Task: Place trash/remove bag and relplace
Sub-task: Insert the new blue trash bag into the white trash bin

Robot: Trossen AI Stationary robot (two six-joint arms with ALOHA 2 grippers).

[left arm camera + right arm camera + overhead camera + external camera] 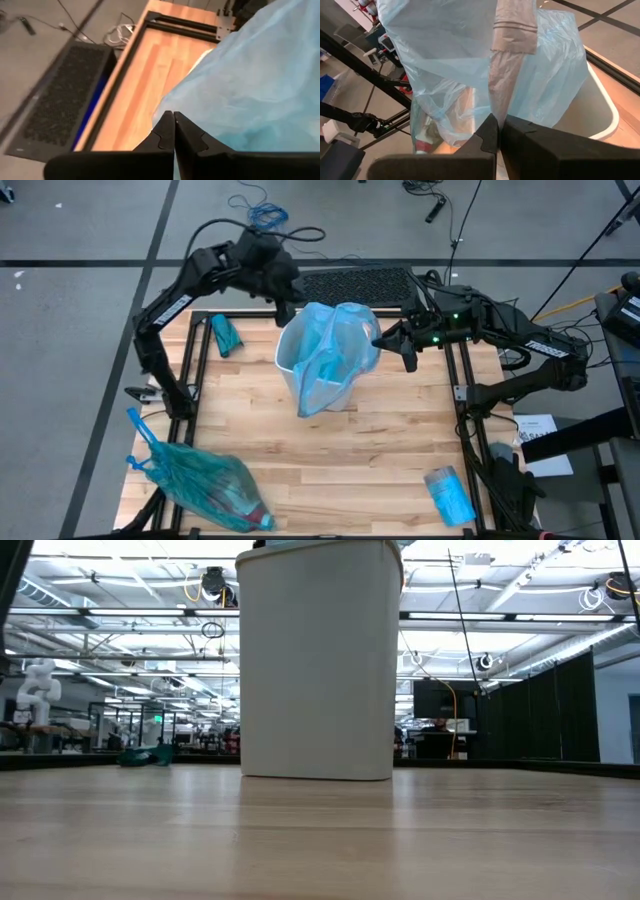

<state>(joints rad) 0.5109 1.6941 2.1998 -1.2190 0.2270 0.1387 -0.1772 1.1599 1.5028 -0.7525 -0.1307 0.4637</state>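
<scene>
Left gripper [287, 315] sat at the far-left rim of the white bin [318, 660], fingers [165, 135] pressed together right against the edge of the pale blue bag [330, 355]; whether any film was actually pinched between them could not be told. Right gripper [400, 345] was on the opposite side of the bin, just off its right rim, fingers [490, 135] closed with the blue bag film bunched directly ahead of them and seemingly caught at the tips. Bag was draped loosely over and into the bin, bunched up, with the bin standing upright mid-table between the two grippers. Trash was well away from both grippers: a full tied teal bag [205, 485] lay at the near-left corner of the table, with what looked like the red-and-white bottle showing through it. A folded teal bag roll [225, 335] lay just beside the left arm, near the far-left table edge. Another blue packet [448, 492] lay near the front-right corner, below the right arm. Black mat [355, 282] sat beyond the table's far edge.
</scene>
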